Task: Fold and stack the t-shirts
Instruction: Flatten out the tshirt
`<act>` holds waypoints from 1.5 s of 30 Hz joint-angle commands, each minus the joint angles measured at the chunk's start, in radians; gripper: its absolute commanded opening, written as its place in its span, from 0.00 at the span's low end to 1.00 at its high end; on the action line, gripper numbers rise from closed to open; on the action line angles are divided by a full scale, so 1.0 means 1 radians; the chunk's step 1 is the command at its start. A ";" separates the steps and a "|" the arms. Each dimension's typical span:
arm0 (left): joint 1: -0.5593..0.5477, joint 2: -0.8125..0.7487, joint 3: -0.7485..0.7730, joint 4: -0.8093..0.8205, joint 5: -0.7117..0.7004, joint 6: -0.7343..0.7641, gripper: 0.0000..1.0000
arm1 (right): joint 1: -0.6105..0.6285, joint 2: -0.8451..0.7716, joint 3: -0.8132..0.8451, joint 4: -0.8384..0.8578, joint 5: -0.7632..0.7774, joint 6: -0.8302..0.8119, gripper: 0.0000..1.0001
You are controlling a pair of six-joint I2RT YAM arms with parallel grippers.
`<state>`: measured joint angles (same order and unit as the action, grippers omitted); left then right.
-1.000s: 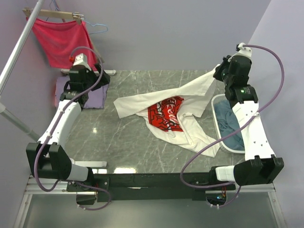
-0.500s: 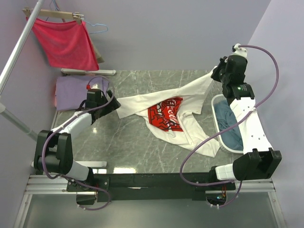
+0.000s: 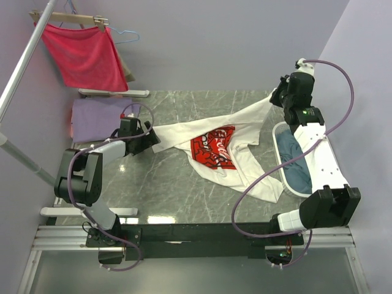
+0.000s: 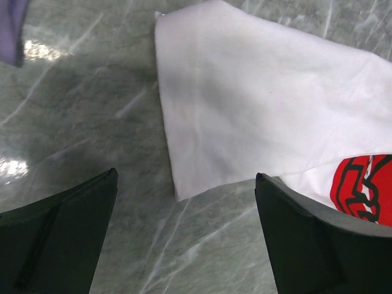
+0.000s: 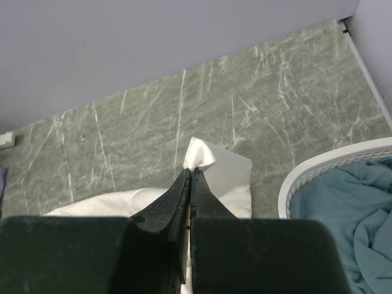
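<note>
The white cotton t-shirt with red square print (image 3: 184, 131) lies mid-frame on the green marble table (image 3: 153, 190), its upper-right corner pinched in the closed right gripper (image 3: 278, 97), while the left gripper (image 3: 147, 136) gapes empty at its left edge.

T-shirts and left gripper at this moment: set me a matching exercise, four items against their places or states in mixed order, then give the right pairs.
1. white t-shirt
2. lavender t-shirt
3. grey-blue t-shirt
4. left gripper

A. in the basket
B. jaws open, over a white hem
C. lying flat at the far left of the table
D. spread mid-table, one corner pinched by the right gripper

Pairs: 1-D, 2-C, 3-A, 4-B
</note>
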<state>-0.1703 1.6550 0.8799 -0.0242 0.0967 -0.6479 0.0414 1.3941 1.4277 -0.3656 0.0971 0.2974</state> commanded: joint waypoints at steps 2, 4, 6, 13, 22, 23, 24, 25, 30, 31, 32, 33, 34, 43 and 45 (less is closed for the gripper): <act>-0.001 0.077 0.083 -0.006 0.083 -0.012 0.99 | 0.003 0.006 -0.003 0.054 0.013 -0.012 0.00; 0.009 0.100 0.080 -0.013 0.093 -0.044 0.99 | 0.003 0.009 -0.003 0.056 0.015 -0.015 0.00; 0.052 0.118 0.045 0.016 0.191 -0.090 0.99 | 0.002 0.011 -0.004 0.059 0.015 -0.017 0.00; 0.169 0.201 -0.105 0.309 0.478 -0.191 1.00 | 0.002 0.017 -0.001 0.067 0.013 -0.018 0.00; 0.169 0.212 -0.145 0.389 0.482 -0.170 0.99 | 0.003 0.034 0.007 0.062 0.018 -0.018 0.00; 0.169 0.207 -0.142 0.373 0.441 -0.154 1.00 | 0.002 0.034 0.007 0.063 0.018 -0.018 0.00; 0.160 0.195 -0.139 0.344 0.420 -0.141 0.99 | 0.002 0.033 0.005 0.065 0.018 -0.020 0.00; 0.154 0.190 -0.127 0.317 0.394 -0.124 0.99 | 0.003 0.036 0.005 0.065 0.019 -0.018 0.00; 0.075 0.147 -0.088 0.213 0.200 -0.056 0.92 | 0.002 0.046 0.008 0.062 0.018 -0.020 0.00; 0.063 0.146 -0.076 0.190 0.178 -0.052 0.80 | 0.002 0.045 0.008 0.063 0.015 -0.020 0.00; 0.040 0.141 -0.072 0.184 0.157 -0.047 0.69 | 0.002 0.045 0.007 0.063 0.013 -0.020 0.00; 0.032 0.141 -0.068 0.173 0.123 -0.047 0.50 | 0.002 0.046 0.007 0.062 0.012 -0.020 0.00; 0.023 0.143 -0.062 0.168 0.106 -0.047 0.40 | 0.003 0.046 0.005 0.062 0.012 -0.020 0.00; -0.018 0.154 -0.036 0.150 0.063 -0.038 0.01 | 0.003 0.043 0.000 0.060 0.019 -0.024 0.00; -0.020 0.089 -0.019 0.126 0.060 -0.030 0.01 | 0.002 0.043 0.008 0.053 0.015 -0.030 0.00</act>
<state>-0.1810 1.7897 0.8421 0.2169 0.2302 -0.7227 0.0414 1.4380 1.4193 -0.3508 0.1047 0.2893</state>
